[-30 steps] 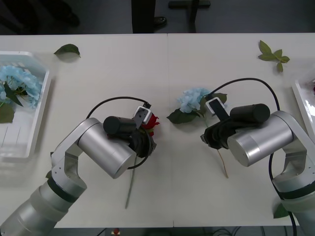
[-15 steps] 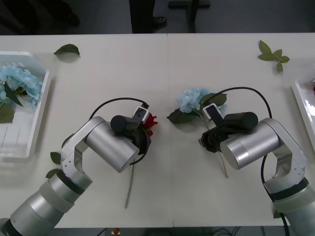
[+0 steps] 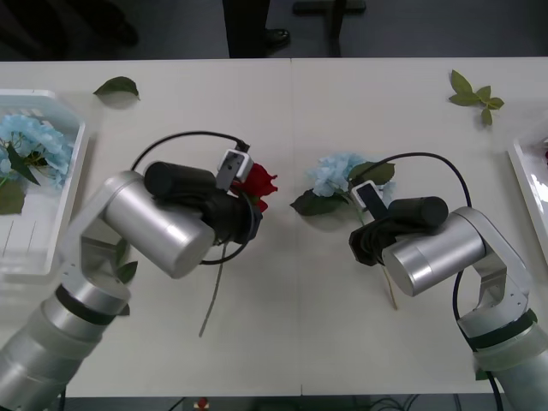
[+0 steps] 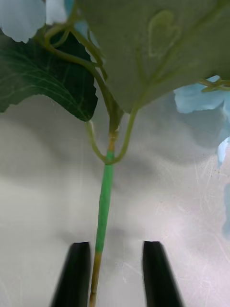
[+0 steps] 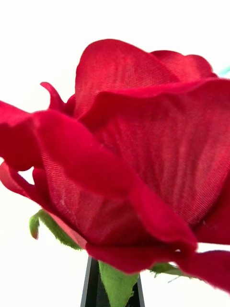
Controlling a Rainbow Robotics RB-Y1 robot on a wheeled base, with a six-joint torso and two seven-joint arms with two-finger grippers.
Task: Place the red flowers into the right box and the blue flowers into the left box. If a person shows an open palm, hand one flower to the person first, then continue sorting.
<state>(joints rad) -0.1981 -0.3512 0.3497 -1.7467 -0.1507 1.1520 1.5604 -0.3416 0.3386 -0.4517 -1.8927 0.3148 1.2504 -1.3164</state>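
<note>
A red flower [image 3: 259, 183] is lifted off the table, its long stem [image 3: 214, 300] trailing toward me. My left gripper [image 3: 247, 207] is shut on it just below the bloom [image 5: 134, 153], the black fingers [image 5: 92, 288] pinched together under the petals. A blue flower [image 3: 336, 172] lies at the table's middle. My right gripper [image 3: 361, 243] is low over its green stem [image 4: 103, 206], open, one black finger [image 4: 76, 273] on each side. The left box [image 3: 70, 193] holds more blue flowers [image 3: 34, 141]. An edge of the right box [image 3: 524, 181] shows.
A loose leaf [image 3: 117, 86] lies at the far left of the table and a leaf sprig [image 3: 475, 92] at the far right. Small leaves [image 3: 125, 271] lie beside my left arm, another [image 3: 488, 368] by my right arm's base.
My left arm has risen and swung left with the red flower, lifting its stem off the table. My right arm dropped slightly toward the blue flower's stem, then held still.
</note>
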